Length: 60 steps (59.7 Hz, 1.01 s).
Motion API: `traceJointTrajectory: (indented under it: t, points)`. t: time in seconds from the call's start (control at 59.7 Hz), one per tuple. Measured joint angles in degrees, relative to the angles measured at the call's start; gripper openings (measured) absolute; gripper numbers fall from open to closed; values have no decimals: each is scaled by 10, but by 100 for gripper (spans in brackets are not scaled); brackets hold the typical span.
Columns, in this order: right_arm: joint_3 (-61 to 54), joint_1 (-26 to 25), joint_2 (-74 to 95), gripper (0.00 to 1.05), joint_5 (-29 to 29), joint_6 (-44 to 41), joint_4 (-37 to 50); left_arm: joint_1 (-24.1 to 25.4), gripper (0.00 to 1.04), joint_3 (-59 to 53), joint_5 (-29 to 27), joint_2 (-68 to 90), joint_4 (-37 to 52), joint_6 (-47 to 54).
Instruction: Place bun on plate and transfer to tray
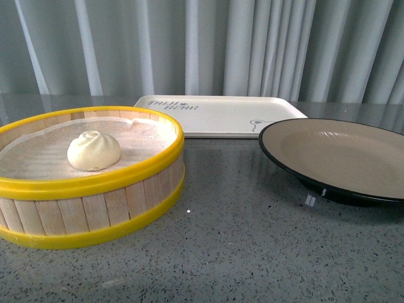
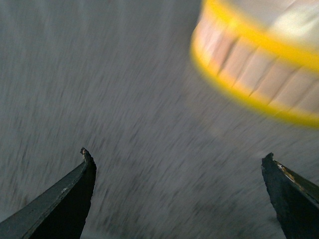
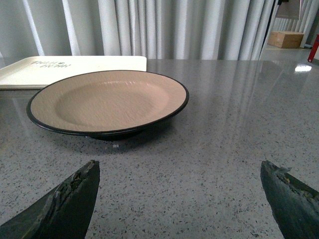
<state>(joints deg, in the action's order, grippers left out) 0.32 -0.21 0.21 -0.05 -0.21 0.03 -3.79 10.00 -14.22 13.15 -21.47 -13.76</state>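
The white pleated bun (image 1: pixel 93 150) lies on the cloth inside a yellow-rimmed wooden steamer basket (image 1: pixel 95 208) at the left of the front view. The beige plate (image 1: pixel 344 154) with a black rim stands on the right, empty. Behind both lies the cream tray (image 1: pixel 218 117) with dark lettering. Neither arm shows in the front view. My left gripper (image 2: pixel 177 159) is open over bare counter, the basket (image 2: pixel 259 64) ahead of it, in a motion-blurred picture. My right gripper (image 3: pixel 179 167) is open, short of the plate (image 3: pixel 107 102), with the tray (image 3: pixel 70 69) beyond it.
Everything stands on a grey speckled counter (image 1: pixel 240 252). Pale curtains (image 1: pixel 208 44) hang behind the tray. A cardboard box (image 3: pixel 285 39) sits on the floor far off in the right wrist view.
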Motion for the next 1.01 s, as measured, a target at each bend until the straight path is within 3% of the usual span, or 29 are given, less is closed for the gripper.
traceJointTrajectory:
  t: [0.302,0.603,0.871,1.005]
  points:
    - [0,0,0,96,0,0,0,-10,98,26,-33,45,25,-102]
    - [0,0,0,96,0,0,0,-82,98,96,-101,178,169,-87]
    - [0,0,0,96,0,0,0,-80,98,270,-40,382,184,-57]
    - [0,0,0,96,0,0,0,-100,98,394,-36,483,157,-24]
